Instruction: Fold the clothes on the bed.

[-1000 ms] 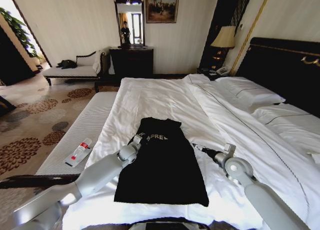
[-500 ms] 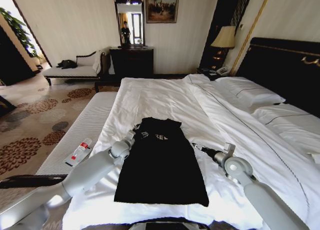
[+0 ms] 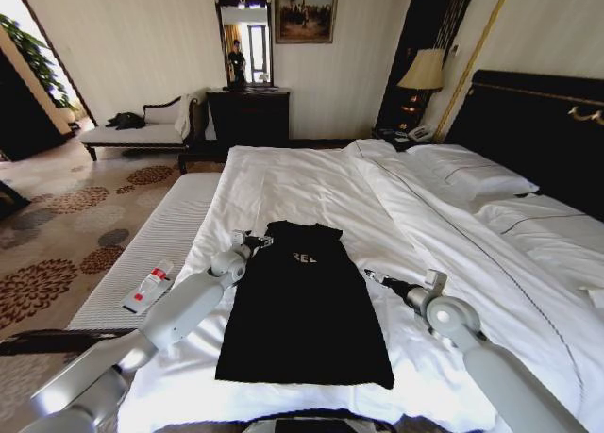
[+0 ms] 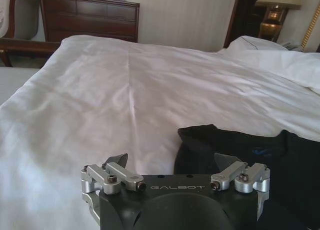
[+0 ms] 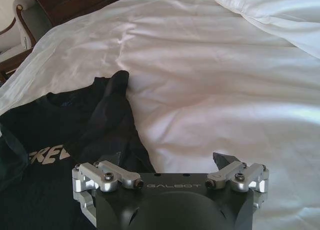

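T-shirt (image 3: pixel 304 310) lettering partly folded under, just "REL" readable. Bed (image 3: pixel 528 291) cut off at right edge. Small red-white item (image 3: pixel 148 287) on bench: too small to identify.

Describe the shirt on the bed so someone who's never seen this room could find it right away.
Start at the big bed with white sheets and a dark headboard. On its near end, between the left gripper and the right gripper, lies the T-shirt, spread flat. It is the one black thing on the white bedding, with white letters across the chest.
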Controlling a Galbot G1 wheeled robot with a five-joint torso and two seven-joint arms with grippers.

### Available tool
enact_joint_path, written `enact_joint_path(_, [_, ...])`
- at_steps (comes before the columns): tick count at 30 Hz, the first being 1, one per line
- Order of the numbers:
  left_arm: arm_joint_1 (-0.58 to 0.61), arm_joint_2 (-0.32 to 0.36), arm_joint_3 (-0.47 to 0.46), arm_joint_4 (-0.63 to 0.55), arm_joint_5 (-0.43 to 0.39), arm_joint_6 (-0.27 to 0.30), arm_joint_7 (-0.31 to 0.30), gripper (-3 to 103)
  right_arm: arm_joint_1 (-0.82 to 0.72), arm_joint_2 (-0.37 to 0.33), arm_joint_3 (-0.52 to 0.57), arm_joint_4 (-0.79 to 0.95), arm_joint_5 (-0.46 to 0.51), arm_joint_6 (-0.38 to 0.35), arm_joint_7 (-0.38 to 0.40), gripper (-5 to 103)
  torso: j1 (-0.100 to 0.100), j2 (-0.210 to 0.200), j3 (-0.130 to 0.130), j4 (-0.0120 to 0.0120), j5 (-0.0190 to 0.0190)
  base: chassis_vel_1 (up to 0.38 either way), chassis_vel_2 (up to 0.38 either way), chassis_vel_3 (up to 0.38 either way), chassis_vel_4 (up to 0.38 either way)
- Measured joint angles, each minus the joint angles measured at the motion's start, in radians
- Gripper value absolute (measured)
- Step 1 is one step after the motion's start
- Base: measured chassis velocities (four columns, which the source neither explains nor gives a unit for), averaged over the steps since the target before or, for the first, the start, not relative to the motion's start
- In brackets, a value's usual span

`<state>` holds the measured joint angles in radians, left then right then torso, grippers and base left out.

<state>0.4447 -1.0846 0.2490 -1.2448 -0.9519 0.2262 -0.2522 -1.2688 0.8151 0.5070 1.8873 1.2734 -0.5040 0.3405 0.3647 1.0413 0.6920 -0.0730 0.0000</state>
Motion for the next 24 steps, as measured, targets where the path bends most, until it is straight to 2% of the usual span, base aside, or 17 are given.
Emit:
enact_joint_path(5, [-0.027, -0.054, -0.030, 0.116, 0.023, -0.023, 0.059, 97, -0.016, -0.010, 0.016, 0.002, 0.001, 0.000, 0.000, 100, 0.000, 0.000, 0.000, -0.0002, 0.0000, 0.000, 0.000, 0.000, 0.000])
enact_joint_path(8, [-0.055, -0.111, -0.046, 0.197, 0.035, -0.041, 0.112, 92, -0.016, -0.014, 0.020, 0.002, 0.003, 0.000, 0.001, 100, 0.000, 0.000, 0.000, 0.0000, 0.0001, 0.000, 0.000, 0.000, 0.000])
enact_joint_path(9, [-0.055, -0.111, -0.046, 0.197, 0.035, -0.041, 0.112, 92, -0.016, -0.014, 0.020, 0.002, 0.003, 0.000, 0.001, 100, 0.000, 0.000, 0.000, 0.0000, 0.0001, 0.000, 0.000, 0.000, 0.000])
enact_joint_path(12, [-0.086, -0.170, -0.049, 0.274, 0.039, -0.054, 0.160, 89, -0.015, -0.015, 0.020, 0.001, 0.005, 0.000, 0.003, 100, 0.000, 0.000, 0.000, -0.0002, 0.0001, 0.000, 0.000, 0.000, 0.000])
enact_joint_path(14, [-0.092, -0.179, -0.049, 0.287, 0.039, -0.055, 0.166, 87, -0.015, -0.015, 0.020, 0.000, 0.005, 0.000, 0.004, 100, 0.000, 0.000, 0.000, -0.0002, 0.0001, 0.000, 0.000, 0.000, 0.000])
enact_joint_path(16, [-0.111, -0.221, -0.049, 0.344, 0.038, -0.056, 0.186, 81, -0.012, -0.015, 0.017, -0.004, 0.005, 0.000, 0.005, 100, 0.000, 0.000, 0.000, -0.0002, 0.0004, 0.000, 0.000, 0.000, 0.000])
enact_joint_path(21, [-0.126, -0.281, -0.064, 0.419, 0.060, -0.062, 0.203, 79, -0.013, -0.017, 0.016, -0.006, 0.005, 0.000, 0.006, 100, 0.000, 0.000, 0.000, -0.0002, 0.0002, 0.000, 0.000, 0.000, 0.000])
enact_joint_path(24, [-0.139, -0.332, -0.108, 0.496, 0.102, -0.073, 0.206, 77, -0.015, -0.018, 0.019, -0.007, 0.006, 0.000, 0.006, 100, 0.000, 0.000, 0.000, -0.0003, 0.0002, 0.000, 0.000, 0.000, 0.000])
